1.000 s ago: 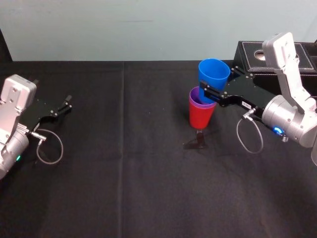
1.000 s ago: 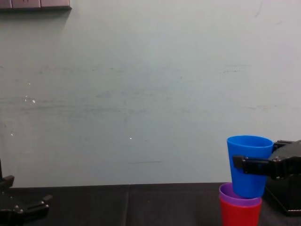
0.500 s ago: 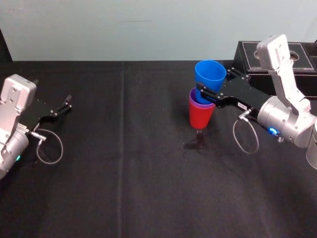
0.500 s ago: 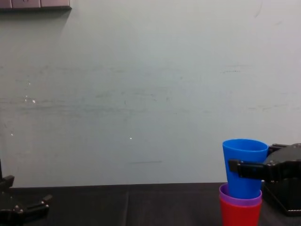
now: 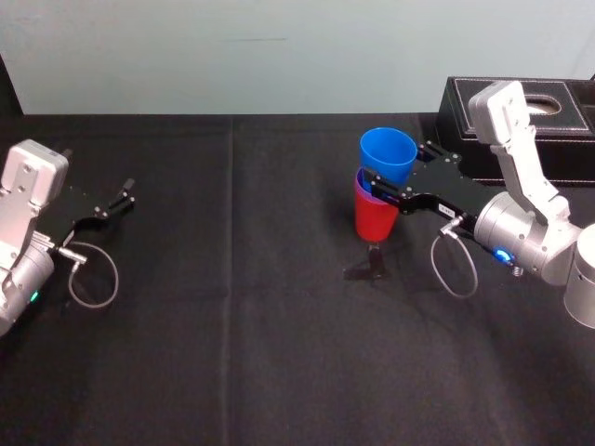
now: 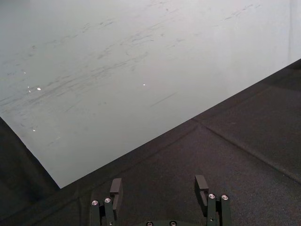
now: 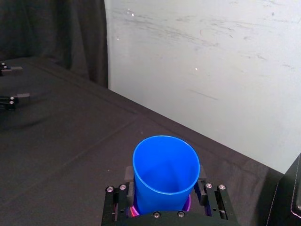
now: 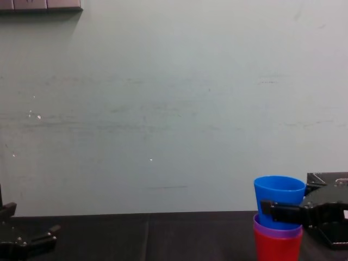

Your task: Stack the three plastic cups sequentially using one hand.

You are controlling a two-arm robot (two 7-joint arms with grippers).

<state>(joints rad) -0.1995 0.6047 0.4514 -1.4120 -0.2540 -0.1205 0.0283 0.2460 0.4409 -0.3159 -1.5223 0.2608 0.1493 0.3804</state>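
Noted right gripper [image 5: 395,163] clamped on blue cup [image 5: 388,153], one finger on each outer side of its body about midway down. Confirmed the same hold in the right wrist view, with the cup mouth open and facing upward.

Placed blue cup over the middle-right of the black table [image 5: 232,325], its base already inside purple cup [image 5: 363,194]. Found purple cup nested in red cup [image 5: 376,221], with only a thin purple rim showing. Saw, in the chest view, much of the blue wall standing above the purple rim. Judged seating incomplete.

Key relation: recorded blue cup's long axis as upright and in line with the two cups beneath, nothing leaning to either side. Took the stack to lie straight below the held cup, so judged the remaining travel to run down along that axis, followed by release. Flagged possible tipping of the stack under any sideways drag at release.

Logged left gripper [image 6: 158,183] parked at the table's far left, fingers apart, well apart from the cups. Rated right arm much the nearer. Noted black stitched box [image 5: 575,139] behind the right arm, not touching the stack.
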